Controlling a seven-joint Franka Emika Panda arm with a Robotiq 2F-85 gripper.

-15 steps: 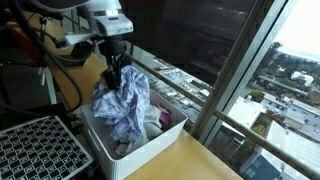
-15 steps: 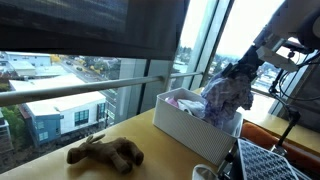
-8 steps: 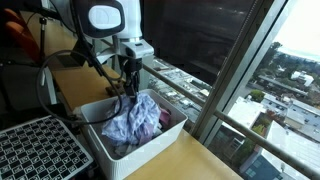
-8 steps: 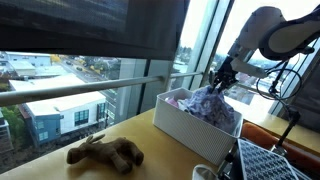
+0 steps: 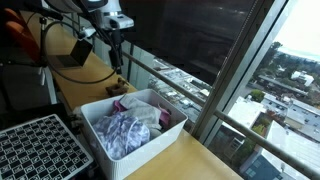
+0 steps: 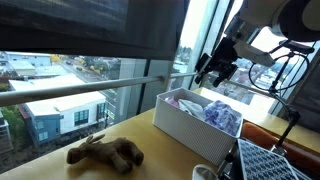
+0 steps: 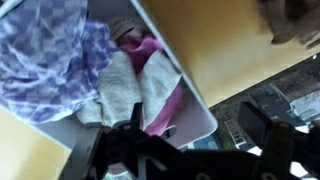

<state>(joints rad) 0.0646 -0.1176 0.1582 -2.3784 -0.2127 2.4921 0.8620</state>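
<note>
My gripper (image 5: 117, 58) hangs open and empty above the far end of a white bin (image 5: 152, 148), clear of its contents. In the other exterior view the gripper (image 6: 215, 72) is up by the window frame, above the bin (image 6: 183, 124). A purple-and-white patterned cloth (image 5: 121, 131) lies crumpled inside the bin, next to pink and white cloths (image 5: 146, 108). The wrist view looks down past the dark open fingers of the gripper (image 7: 195, 116) onto the patterned cloth (image 7: 45, 60), a pink cloth (image 7: 160, 85) and the bin's rim (image 7: 192, 92).
A black-and-white checkered board (image 5: 40, 146) sits beside the bin, off the edge of the wooden table (image 5: 190, 160). A brown stuffed toy (image 6: 105, 153) lies on the table near the window. A metal window rail (image 6: 80, 90) and glass run close behind the bin.
The gripper opened and let go of the patterned cloth, which dropped into the bin. The gripper then drew back toward the window side.
</note>
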